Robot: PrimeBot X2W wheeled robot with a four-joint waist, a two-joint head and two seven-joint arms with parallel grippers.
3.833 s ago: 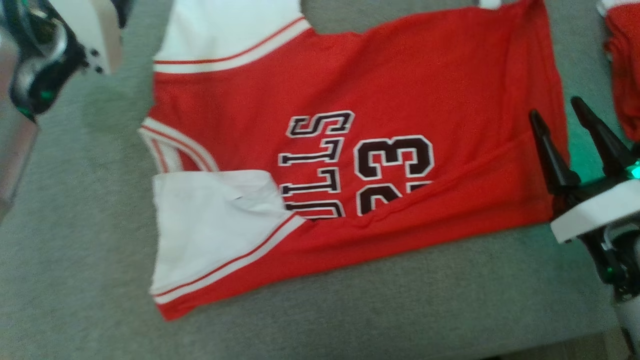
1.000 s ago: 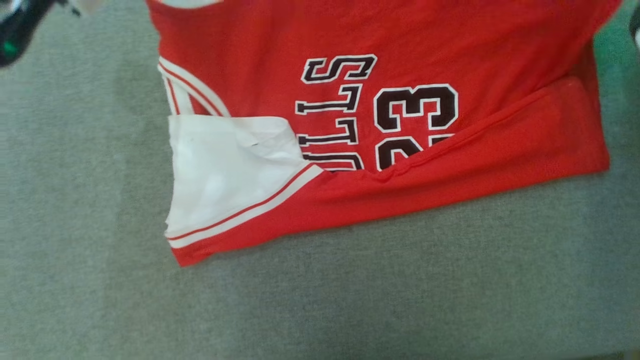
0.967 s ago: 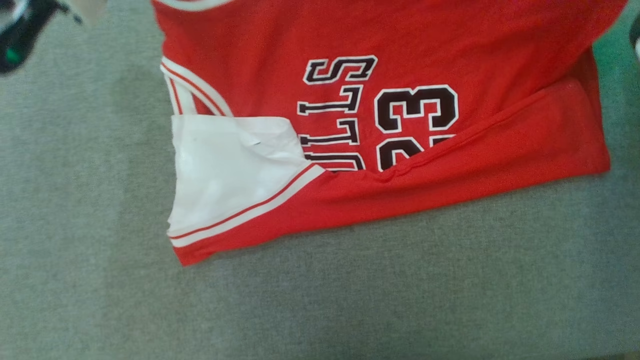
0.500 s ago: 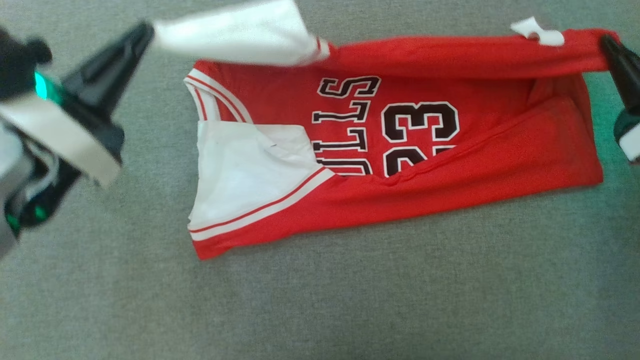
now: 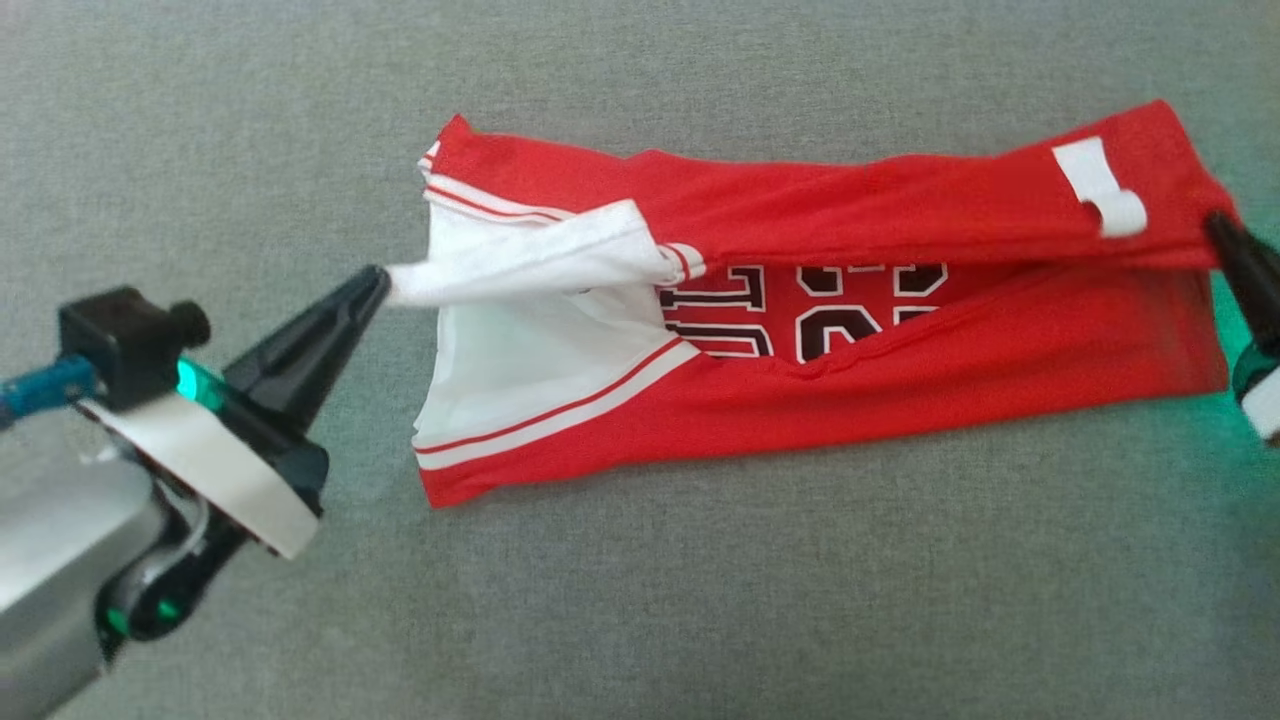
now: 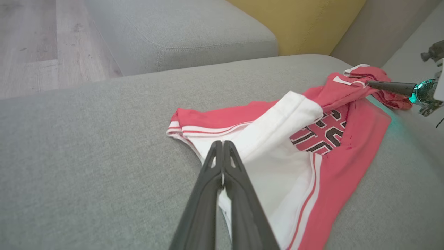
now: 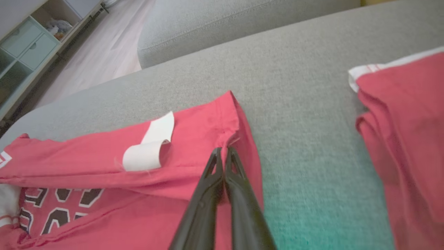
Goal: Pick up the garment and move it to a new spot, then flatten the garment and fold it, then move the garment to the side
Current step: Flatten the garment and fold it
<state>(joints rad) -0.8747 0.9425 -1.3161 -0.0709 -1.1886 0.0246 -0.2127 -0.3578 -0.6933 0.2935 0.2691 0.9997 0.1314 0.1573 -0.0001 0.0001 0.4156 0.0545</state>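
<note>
**Head view.** The jersey (image 5: pixel 900 390) lies mid-seat on the grey sofa (image 5: pixel 700 600), its far edge lifted and drawn over the lettering. My left gripper (image 5: pixel 372 283) is clamped on the white sleeve edge. My right gripper (image 5: pixel 1218 228) is clamped on the red hem corner, near a white tag (image 5: pixel 1095 185). I see bare seat beyond, left of and nearer than the jersey, widest on the left.

**Left wrist view.** This adds the seat's rounded edge, wood floor (image 6: pixel 27 41) beyond it, and a yellow cushion (image 6: pixel 295 24).

**Right wrist view.** This adds a second red piece (image 7: pixel 409 132), apart from the hem with bare seat between, and a shelf unit (image 7: pixel 27 38) by the floor.
</note>
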